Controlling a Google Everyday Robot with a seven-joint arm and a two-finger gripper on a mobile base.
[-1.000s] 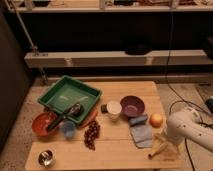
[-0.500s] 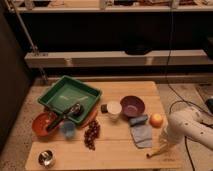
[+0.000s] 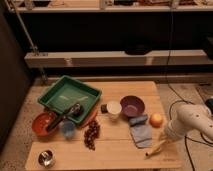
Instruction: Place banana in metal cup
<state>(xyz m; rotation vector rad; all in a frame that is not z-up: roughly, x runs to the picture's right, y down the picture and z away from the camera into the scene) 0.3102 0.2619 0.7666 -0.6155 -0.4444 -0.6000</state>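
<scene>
Early in the task, by the look of it: reaching for and securing the banana (image 3: 156, 148), not yet carrying. Lying slantwise near the 5 o'clock corner of the table (image 3: 120, 155), just at 5 o'clock of the blue cloth (image 3: 141, 134) and at 6 o'clock of the orange (image 3: 156, 120). Poised at the banana's upper end, at the tip of the white arm (image 3: 192, 120) reaching in from 3 o'clock: the pincer (image 3: 165, 137). Gripping the banana; cannot tell how wide open.

Standing alone at the 7 o'clock corner, well apart from the banana: the metal cup (image 3: 46, 158), upright, mouth up. Next move, probably: lifting clear, then crossing the front edge toward 9 o'clock, passing the grapes (image 3: 91, 135) and the light blue cup (image 3: 68, 129) without brushing them. Then tipping the banana near upright to drop one end into so narrow a mouth.

Pale wooden planks for the table, carrying a green tray (image 3: 70, 92), red bowl (image 3: 42, 122), white cup (image 3: 114, 108) and purple bowl (image 3: 132, 105) further back. Beyond, at 12 o'clock, dark shelving (image 3: 115, 57) with a pale rail; speckled floor around.
</scene>
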